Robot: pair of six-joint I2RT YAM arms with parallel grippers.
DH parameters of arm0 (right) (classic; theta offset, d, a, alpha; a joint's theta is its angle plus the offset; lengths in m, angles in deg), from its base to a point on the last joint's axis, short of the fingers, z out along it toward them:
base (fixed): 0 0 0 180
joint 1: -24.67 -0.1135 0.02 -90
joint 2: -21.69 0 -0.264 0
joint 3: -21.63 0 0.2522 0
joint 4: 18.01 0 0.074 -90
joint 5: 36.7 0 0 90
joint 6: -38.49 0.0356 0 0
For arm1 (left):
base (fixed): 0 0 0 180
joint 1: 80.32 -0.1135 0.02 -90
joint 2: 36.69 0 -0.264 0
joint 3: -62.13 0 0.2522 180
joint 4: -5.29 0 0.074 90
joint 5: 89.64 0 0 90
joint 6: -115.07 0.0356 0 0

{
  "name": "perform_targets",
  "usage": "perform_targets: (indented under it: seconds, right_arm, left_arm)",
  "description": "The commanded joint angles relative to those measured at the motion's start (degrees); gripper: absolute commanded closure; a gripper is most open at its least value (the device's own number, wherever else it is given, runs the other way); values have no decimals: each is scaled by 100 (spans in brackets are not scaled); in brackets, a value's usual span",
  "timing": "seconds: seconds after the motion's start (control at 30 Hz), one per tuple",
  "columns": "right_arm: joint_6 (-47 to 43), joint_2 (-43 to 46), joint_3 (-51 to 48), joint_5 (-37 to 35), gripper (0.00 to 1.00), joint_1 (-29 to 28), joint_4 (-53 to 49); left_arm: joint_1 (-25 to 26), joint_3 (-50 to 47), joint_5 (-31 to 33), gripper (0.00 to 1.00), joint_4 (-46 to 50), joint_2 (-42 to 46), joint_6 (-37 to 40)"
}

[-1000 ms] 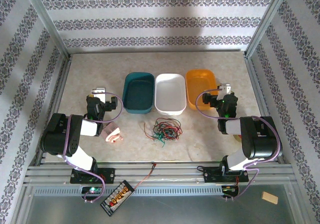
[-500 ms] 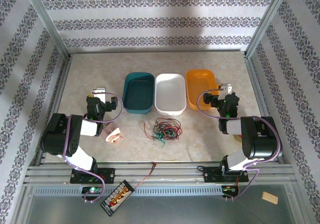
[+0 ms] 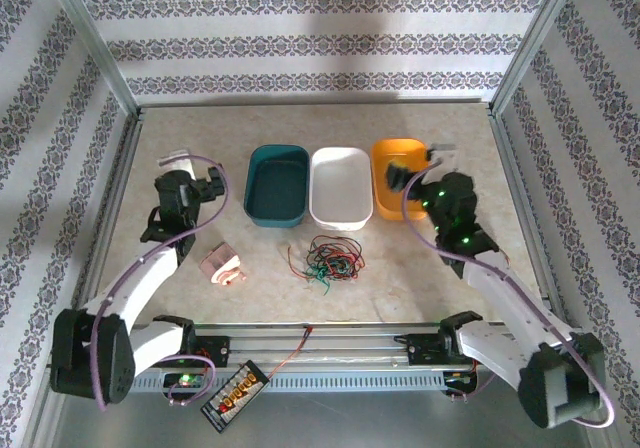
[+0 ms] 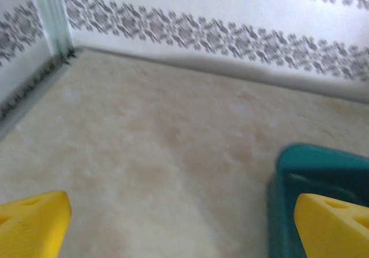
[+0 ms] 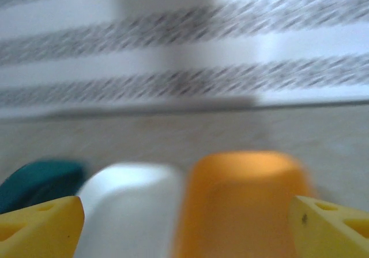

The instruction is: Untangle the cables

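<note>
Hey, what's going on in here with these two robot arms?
Two arms are set to untangle the cables, a red, green and black knot lying on the table in front of the white tub. Neither is handling anything: the left gripper hangs open beside the teal tub, and the right gripper is open at the orange tub.

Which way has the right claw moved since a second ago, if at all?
Yes. The right claw rose, moving back and a little left over the orange tub.
</note>
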Motion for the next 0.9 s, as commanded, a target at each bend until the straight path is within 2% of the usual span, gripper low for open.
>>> perform_targets:
  seconds: [0.0,0.1,0.17,0.23,0.33,0.37,0.43,0.63,0.87]
  right_arm:
    - [521,6,-108,314,13,-938,-1739]
    - [824,-130,-165,726,19,-1689,-2201]
    - [808,-291,-124,684,26,-2008,-2633]
    - [884,-432,-97,678,39,-2065,-2942]
    - [934,-666,-39,822,52,-2024,-3211]
    - [924,-758,-6,843,57,-1998,-3270]
    - [893,-921,58,843,61,-1939,-3369]
    - [929,-1230,137,1019,64,-1677,-3234]
    - [1092,-1550,204,1456,67,-1412,-3036]
  left_arm:
    - [1120,-308,407,1,948,240,-757]
    - [2286,-567,561,1,692,18,-1260]
    - [3051,-562,507,1,462,-368,-1379]
    - [3676,-399,466,1,396,-740,-1268]
    - [4257,-65,-70,1,353,-1213,-1037]
    - [4391,53,-260,1,395,-1340,-933]
    - [4558,238,-419,1,559,-1513,-731]
    - [4646,395,-704,1,493,-1692,-396]
    - [4646,516,-732,1,321,-2163,-406]
